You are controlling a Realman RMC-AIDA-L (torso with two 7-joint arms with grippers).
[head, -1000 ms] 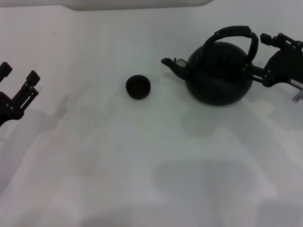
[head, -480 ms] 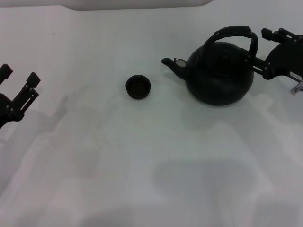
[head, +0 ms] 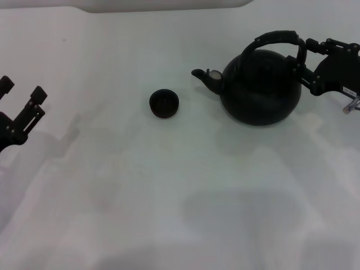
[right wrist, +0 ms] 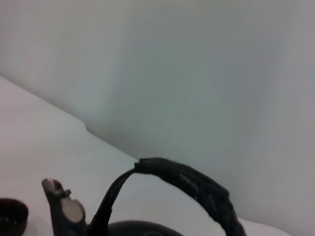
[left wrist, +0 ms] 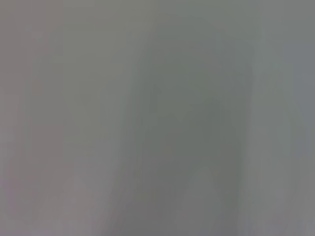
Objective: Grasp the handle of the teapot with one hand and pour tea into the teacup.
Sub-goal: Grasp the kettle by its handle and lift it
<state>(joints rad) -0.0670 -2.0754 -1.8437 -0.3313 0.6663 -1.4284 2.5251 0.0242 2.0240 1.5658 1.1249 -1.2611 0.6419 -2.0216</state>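
A: What had changed in the last second?

B: The right gripper (head: 306, 56), at the right edge of the head view, had moved level from the side of the teapot (head: 260, 90) toward the right end of the handle (head: 278, 38). Its fingers were spread, one up by the handle's end and one lower beside the pot's shoulder, pinching nothing yet.

A: And the meaning for the task?

B: I judged it was lining up on the handle; the grasp was not made, so pouring was not begun. The teapot stood upright on the bench (head: 169, 185) in the upper right of the frame, spout toward the teacup (head: 164, 103), which sat apart from it near the upper centre.

A: The other arm?

B: The left gripper (head: 19, 104) stayed parked at the left edge, fingers spread and empty.

A: Did the wrist views add anything?

B: The right wrist view showed the handle (right wrist: 189, 184) close up, its rough wrapped texture, plus the spout's pale tip and the teacup (right wrist: 12, 216) in the lower left corner, but none of its own fingers. The left wrist view showed only blank grey.
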